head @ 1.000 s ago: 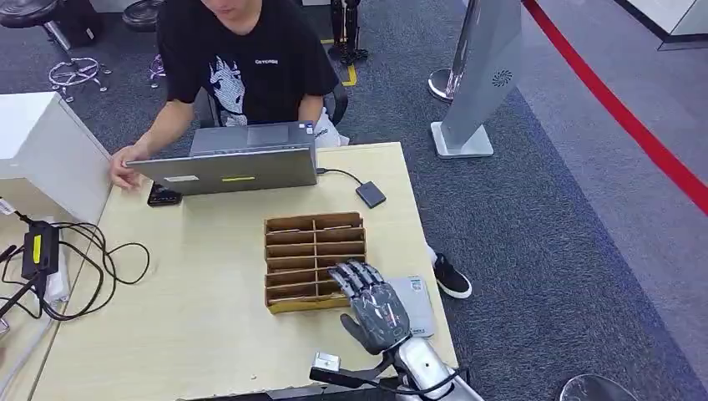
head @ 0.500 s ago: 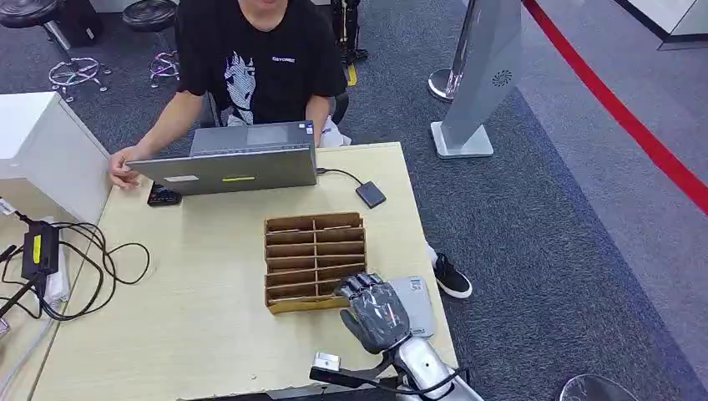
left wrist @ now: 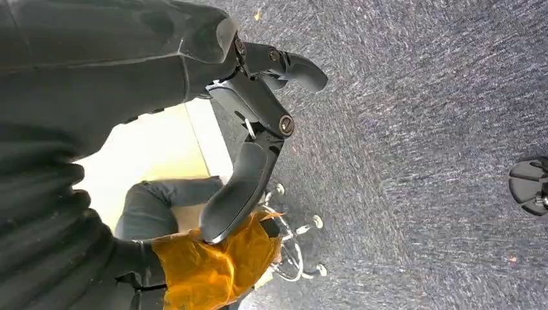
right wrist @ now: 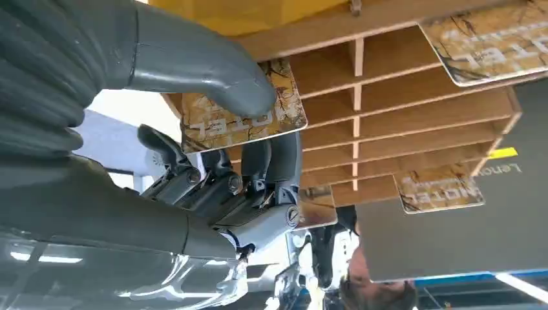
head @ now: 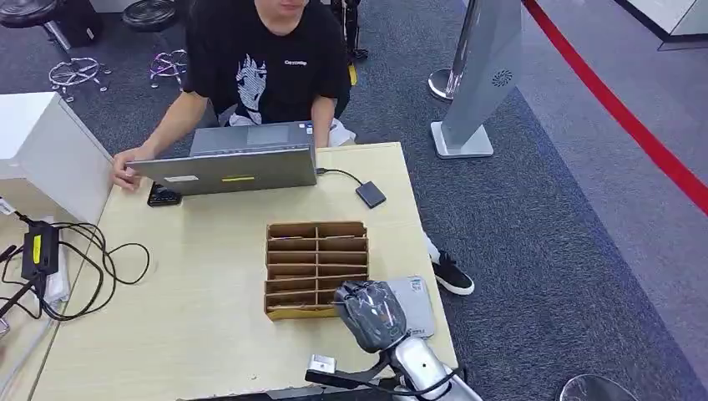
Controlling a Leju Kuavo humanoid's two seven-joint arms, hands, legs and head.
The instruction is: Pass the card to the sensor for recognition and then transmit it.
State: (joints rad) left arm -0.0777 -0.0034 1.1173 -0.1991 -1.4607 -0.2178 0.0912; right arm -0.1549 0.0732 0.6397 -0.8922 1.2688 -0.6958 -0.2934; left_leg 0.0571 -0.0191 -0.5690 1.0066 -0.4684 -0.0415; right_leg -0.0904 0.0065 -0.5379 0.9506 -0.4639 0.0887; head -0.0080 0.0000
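Head view takes in the pale wooden bench (head: 209,334), and the landmark on it is the brown card rack (head: 316,266), a slotted wooden organiser standing near the bench's right edge. Behind the rack, at the far edge of the bench, a person (head: 263,63) in a black printed shirt sits at a grey laptop (head: 225,167). To the left of the rack a tangle of black cables (head: 83,267) lies by a black power brick (head: 37,251). Beyond the rack toward the laptop a small dark box (head: 371,195) sits on a cable. Just right of the rack's near corner lies a flat grey sensor pad (head: 417,301).

The right hand (head: 370,313) is at the rack's near right corner, fingers curled downward. In the right wrist view the right hand (right wrist: 220,174) pinches a patterned card (right wrist: 242,110) between the thick thumb (right wrist: 194,64) and the darker fingers (right wrist: 271,161) beneath, the card at the front of the rack's slots. More cards (right wrist: 439,187) stick out of other slots.

The left hand (left wrist: 258,123) hangs over grey carpet (left wrist: 420,161), fingers loosely apart, holding nothing.
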